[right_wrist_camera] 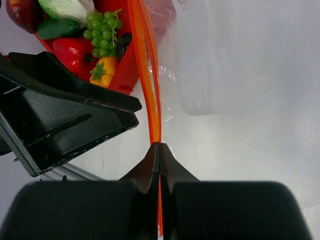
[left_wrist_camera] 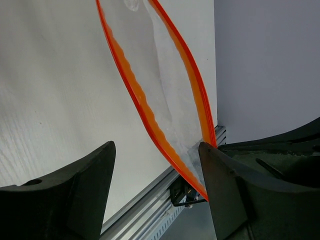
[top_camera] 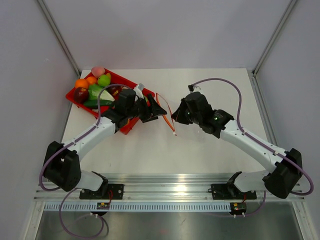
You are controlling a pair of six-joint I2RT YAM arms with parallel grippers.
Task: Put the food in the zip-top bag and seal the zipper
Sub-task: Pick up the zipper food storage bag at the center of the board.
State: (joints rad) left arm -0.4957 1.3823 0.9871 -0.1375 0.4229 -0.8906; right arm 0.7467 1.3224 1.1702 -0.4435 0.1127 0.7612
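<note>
The food (top_camera: 95, 87) lies in a red tray (top_camera: 127, 80) at the back left: a cabbage (right_wrist_camera: 67, 7), green grapes (right_wrist_camera: 102, 32), red pepper (right_wrist_camera: 75, 52) and others. The clear zip-top bag (right_wrist_camera: 210, 65) is held up between my grippers at mid-table. Its orange zipper (top_camera: 167, 112) gapes open in a lens shape in the left wrist view (left_wrist_camera: 145, 115). My right gripper (right_wrist_camera: 159, 146) is shut on one side of the zipper. My left gripper (left_wrist_camera: 157, 170) is open, with the zipper's near end between its fingers, against the right finger (left_wrist_camera: 225, 195).
The left gripper's black fingers (right_wrist_camera: 65, 120) show beside the bag, just in front of the tray's near corner. An aluminium rail (top_camera: 165, 182) runs along the table's near edge. Grey walls stand behind and at both sides.
</note>
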